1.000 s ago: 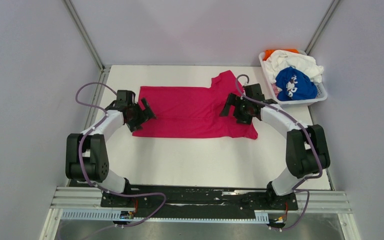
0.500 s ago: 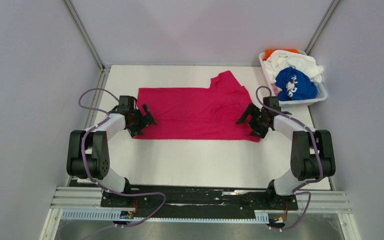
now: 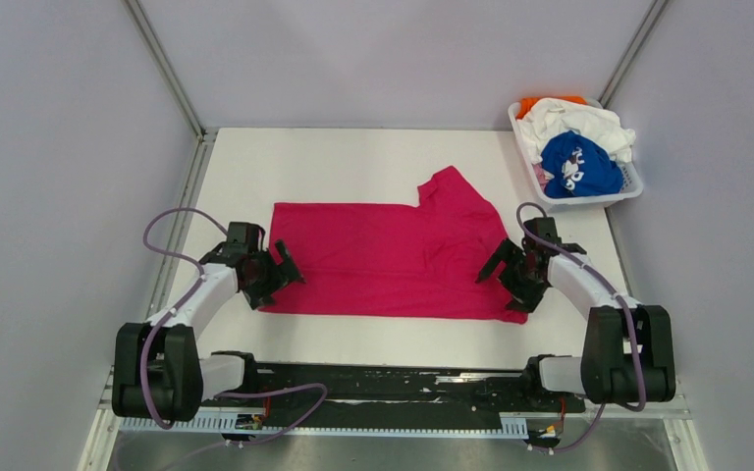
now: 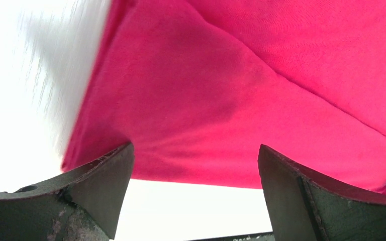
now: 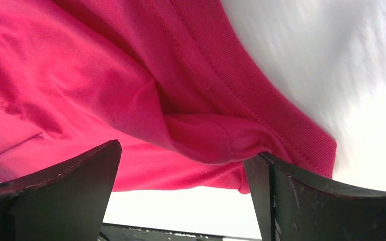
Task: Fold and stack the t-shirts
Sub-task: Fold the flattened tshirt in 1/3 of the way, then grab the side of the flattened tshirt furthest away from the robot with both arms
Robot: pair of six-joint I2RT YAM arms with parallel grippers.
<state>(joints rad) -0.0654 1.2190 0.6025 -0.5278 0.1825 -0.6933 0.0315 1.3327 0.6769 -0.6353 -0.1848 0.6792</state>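
Note:
The magenta-pink t-shirt [image 3: 393, 260] lies flat on the white table, folded lengthwise, with one sleeve [image 3: 457, 191] sticking out at the far right. My left gripper [image 3: 273, 282] is open at the shirt's near-left corner; the left wrist view shows the jaws [image 4: 196, 165] wide apart over the cloth's edge [image 4: 206, 100]. My right gripper [image 3: 507, 283] is open at the near-right corner; the right wrist view shows the jaws [image 5: 183, 165] astride a bunched hem [image 5: 105, 75]. The blue printed shirt [image 3: 579, 165], the white shirt [image 3: 579, 120] and the orange shirt [image 3: 535, 102] lie crumpled in the basket.
The white slotted basket [image 3: 630, 186] stands at the far right of the table [image 3: 373, 157]. Grey walls and metal frame posts close in the sides and back. The black mounting rail [image 3: 393, 388] runs along the near edge.
Both grippers have moved toward the near edge, and the magenta shirt has slid nearer with them. The shirt's near edge now lies close to the front of the table.

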